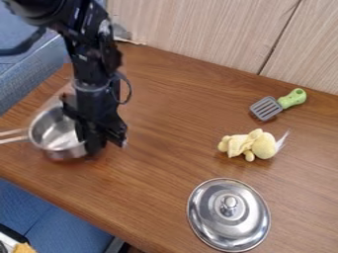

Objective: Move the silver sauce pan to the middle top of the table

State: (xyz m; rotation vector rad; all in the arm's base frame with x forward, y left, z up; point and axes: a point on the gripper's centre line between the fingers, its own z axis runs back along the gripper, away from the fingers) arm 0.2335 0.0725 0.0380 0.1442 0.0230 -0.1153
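Silver sauce pan (54, 132) is right by the gripper (106, 145), handle (15, 140) pointing away, probably for a rim grab; can't tell if the gripper's open or closed.

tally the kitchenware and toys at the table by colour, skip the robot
Silver: 2 (sauce pan, round lid)
Green and grey: 1 (slotted spatula)
Yellow: 1 (soft toy)
Total: 4
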